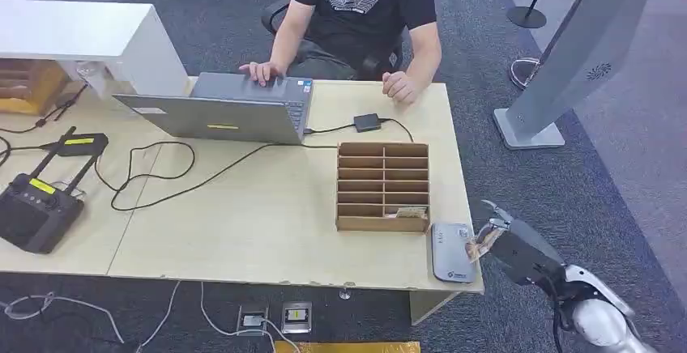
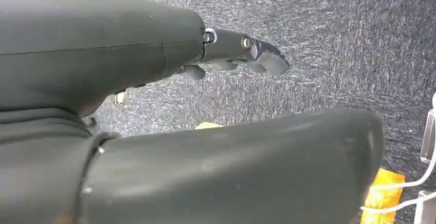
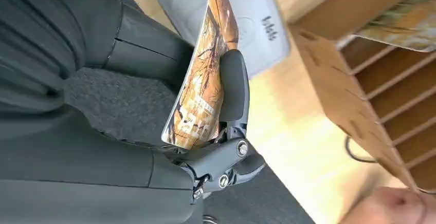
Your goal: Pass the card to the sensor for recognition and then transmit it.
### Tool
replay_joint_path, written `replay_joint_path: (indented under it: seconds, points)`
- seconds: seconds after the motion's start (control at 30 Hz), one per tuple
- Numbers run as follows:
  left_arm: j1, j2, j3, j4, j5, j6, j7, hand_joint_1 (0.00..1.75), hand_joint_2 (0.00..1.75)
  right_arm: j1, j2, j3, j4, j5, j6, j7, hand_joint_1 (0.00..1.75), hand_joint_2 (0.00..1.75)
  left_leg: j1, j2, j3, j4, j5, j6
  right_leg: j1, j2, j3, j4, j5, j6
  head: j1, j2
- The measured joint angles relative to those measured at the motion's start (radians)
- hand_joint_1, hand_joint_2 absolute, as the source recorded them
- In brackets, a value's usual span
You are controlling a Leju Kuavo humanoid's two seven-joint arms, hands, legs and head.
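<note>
My right hand [image 1: 512, 242] hovers just off the table's right edge and pinches an orange-brown printed card [image 1: 479, 244] [image 3: 205, 75] between thumb and a finger [image 3: 234, 85]. The card's edge points at the grey card sensor [image 1: 452, 251] [image 3: 257, 18], which lies flat on the table corner beside the hand. A wooden slotted card rack [image 1: 382, 186] [image 3: 360, 80] stands just behind the sensor, with another card [image 1: 407, 213] [image 3: 411, 23] lying in its lowest right slot. My left hand [image 2: 154, 106] hangs over the grey carpet, fingers [image 2: 247, 54] held apart around nothing.
A person sits at the far side, one hand [image 1: 261, 70] on a grey laptop [image 1: 223, 108], the other [image 1: 399, 86] resting on the table. A black adapter [image 1: 367, 121] with cables, and a black controller [image 1: 36, 207] lie on the light wooden table [image 1: 243, 223]. A grey kiosk [image 1: 567, 61] stands at right.
</note>
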Motion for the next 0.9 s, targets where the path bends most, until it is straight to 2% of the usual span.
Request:
replay_joint_path:
  seconds: [0.37,0.6,0.9]
  points:
    - [-0.001,-0.003,-0.007,0.000,0.003,0.007,-0.002,0.00,0.00,0.015,0.006,0.011,0.054,0.045,-0.021,-0.013,1.75,1.75,0.000,0.000,0.000,0.000,0.000,0.000,0.000,0.000,0.000,0.000,0.000,0.000,0.000,0.000]
    - [-0.003,-0.008,-0.022,0.000,0.004,0.006,-0.009,0.00,0.00,0.016,0.029,0.044,0.055,0.055,-0.031,0.026,1.75,1.75,0.000,0.000,0.000,0.000,0.000,0.000,0.000,0.000,0.000,0.000,0.000,0.000,0.000,0.000]
    - [-0.003,-0.011,-0.029,0.000,0.021,0.007,-0.009,0.00,0.00,0.016,0.055,0.080,0.061,0.056,-0.055,0.026,1.75,1.75,0.000,0.000,0.000,0.000,0.000,0.000,0.000,0.000,0.000,0.000,0.000,0.000,0.000,0.000]
